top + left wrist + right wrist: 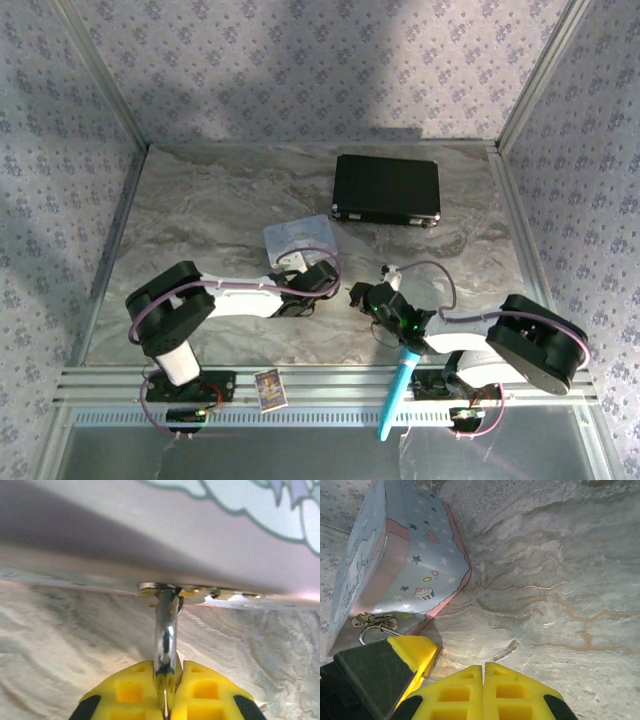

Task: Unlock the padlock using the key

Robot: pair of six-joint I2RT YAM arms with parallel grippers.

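The padlock hangs from the hasp of the pastel tin (298, 238). Its silver shackle (166, 630) rises to the hasp (165, 587), and a sliver of the brass body shows between the yellow fingers. My left gripper (167, 669) is shut on the padlock at the tin's near side (318, 278). In the right wrist view the shackle (370, 632) and the left gripper's yellow and black finger (395, 662) sit at the lower left. My right gripper (484, 669) is shut just right of them (357, 295), over bare marble. The key is hidden.
A black case (387, 188) lies at the back of the marble table (200, 220). A blue-handled tool (402, 385) and a small card (270, 388) rest on the front rail. Patterned walls close in the sides.
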